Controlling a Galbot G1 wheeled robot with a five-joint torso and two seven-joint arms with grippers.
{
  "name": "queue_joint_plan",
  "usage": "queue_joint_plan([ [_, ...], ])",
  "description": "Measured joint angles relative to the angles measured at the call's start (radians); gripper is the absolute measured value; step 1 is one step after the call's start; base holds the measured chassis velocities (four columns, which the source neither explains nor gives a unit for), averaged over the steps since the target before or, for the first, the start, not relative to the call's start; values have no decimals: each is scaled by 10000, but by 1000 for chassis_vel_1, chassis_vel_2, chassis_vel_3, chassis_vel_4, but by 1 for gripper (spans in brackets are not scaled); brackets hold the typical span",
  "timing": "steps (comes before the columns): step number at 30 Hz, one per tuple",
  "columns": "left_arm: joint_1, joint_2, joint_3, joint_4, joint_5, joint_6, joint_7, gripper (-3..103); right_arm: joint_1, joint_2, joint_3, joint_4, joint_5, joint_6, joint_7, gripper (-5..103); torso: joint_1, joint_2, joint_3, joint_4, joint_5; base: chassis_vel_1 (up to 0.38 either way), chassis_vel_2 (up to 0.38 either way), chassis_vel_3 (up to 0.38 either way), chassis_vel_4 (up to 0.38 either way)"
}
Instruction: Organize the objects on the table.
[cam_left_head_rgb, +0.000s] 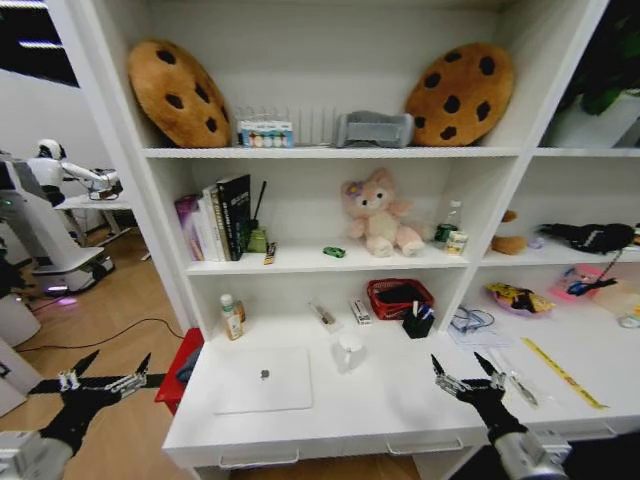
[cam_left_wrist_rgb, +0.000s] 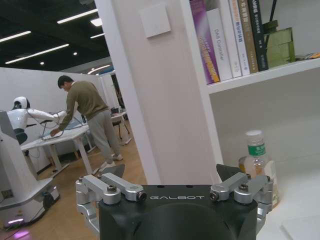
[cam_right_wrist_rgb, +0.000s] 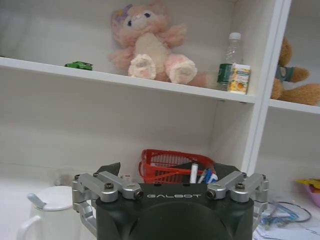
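we see open desk top (cam_left_head_rgb: 400, 400) toward twelve o'clock, white mug (cam_left_head_rgb: 348, 352) mid-path, red basket (cam_left_head_rgb: 399, 297) and pen cup (cam_left_head_rgb: 418, 322) behind

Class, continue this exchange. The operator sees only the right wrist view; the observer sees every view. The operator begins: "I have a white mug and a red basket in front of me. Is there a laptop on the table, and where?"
Observer: Yes. The silver laptop lies closed on the table, to the robot's left of your white mug.
Operator: Where is the left gripper?
Observer: The left gripper hangs open beyond the table's left end, over the floor.
Operator: Anything on my right?
Observer: A yellow ruler lies flat on the table, to the right of the right gripper.
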Motion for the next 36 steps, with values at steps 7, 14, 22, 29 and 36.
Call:
queue_joint_plan([
  [7, 0, 0, 3, -1, 0, 0, 3, 100, 2, -3, 3, -1, 0, 0, 0, 100, 6, -4, 4, -3, -1, -18, -19, 34, 27],
  [14, 0, -1, 4, -2, 0, 0, 5, 100, 2, -3, 4, -2, 0, 0, 1, 100, 5, -4, 2, -1, -8, -17, -62, -2, 55],
  [22, -1, -1, 2, -2, 0, 0, 4, 100, 2, -1, 2, -2, 0, 0, 1, 100, 5, -3, 1, -2, -5, 128, -82, -138, 105],
  [29, 0, -1, 2, -2, 0, 0, 2, 100, 2, -2, 2, -2, 0, 0, 1, 100, 2, -1, 1, -2, -8, 190, -219, -219, 228],
  [36, -1, -1, 2, -2, 0, 0, 2, 100, 3, -1, 2, -2, 0, 0, 1, 100, 2, -2, 1, -1, -10, 291, -300, -292, 306],
])
